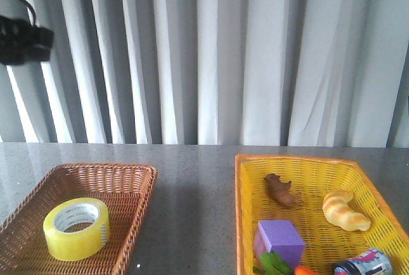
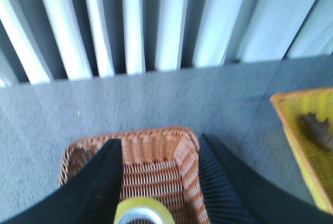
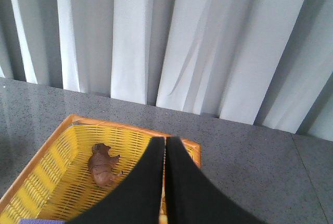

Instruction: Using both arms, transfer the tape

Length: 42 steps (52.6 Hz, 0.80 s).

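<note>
left tool spread above yellow translucent tape (white core).

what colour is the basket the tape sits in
Brown woven wicker basket, holding the yellow tape; clearest in the front view.

The counter is gray and speckled. Two baskets sit right on it. A brown basket sits on the left side. A yellow basket sits on the right, with bare counter between them.
</note>
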Motion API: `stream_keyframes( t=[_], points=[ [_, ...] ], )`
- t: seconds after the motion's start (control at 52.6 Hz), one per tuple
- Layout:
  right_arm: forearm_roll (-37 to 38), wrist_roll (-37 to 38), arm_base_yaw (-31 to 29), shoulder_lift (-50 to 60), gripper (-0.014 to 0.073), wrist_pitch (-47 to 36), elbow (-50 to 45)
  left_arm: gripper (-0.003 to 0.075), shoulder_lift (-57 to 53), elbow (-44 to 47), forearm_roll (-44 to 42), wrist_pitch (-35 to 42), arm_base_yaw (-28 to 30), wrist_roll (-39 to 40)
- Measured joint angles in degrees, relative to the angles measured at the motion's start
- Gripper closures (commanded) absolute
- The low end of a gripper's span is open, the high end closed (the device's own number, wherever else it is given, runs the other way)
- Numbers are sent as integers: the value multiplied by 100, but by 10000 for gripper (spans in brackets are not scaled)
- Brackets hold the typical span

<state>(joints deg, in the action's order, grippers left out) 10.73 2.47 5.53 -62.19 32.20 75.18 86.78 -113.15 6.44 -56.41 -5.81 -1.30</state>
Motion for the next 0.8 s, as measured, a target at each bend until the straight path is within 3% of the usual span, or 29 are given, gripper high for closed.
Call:
stream_keyframes(
  t=[0.228, 0.799],
  points=[
    [0, 0, 0, 0, 601, 0, 0, 729, -985, -29, 1, 204, 0, -92],
    [0, 0, 0, 0, 601, 0, 0, 727, -1084, 942, -26, 207, 0, -99]
  ],
)
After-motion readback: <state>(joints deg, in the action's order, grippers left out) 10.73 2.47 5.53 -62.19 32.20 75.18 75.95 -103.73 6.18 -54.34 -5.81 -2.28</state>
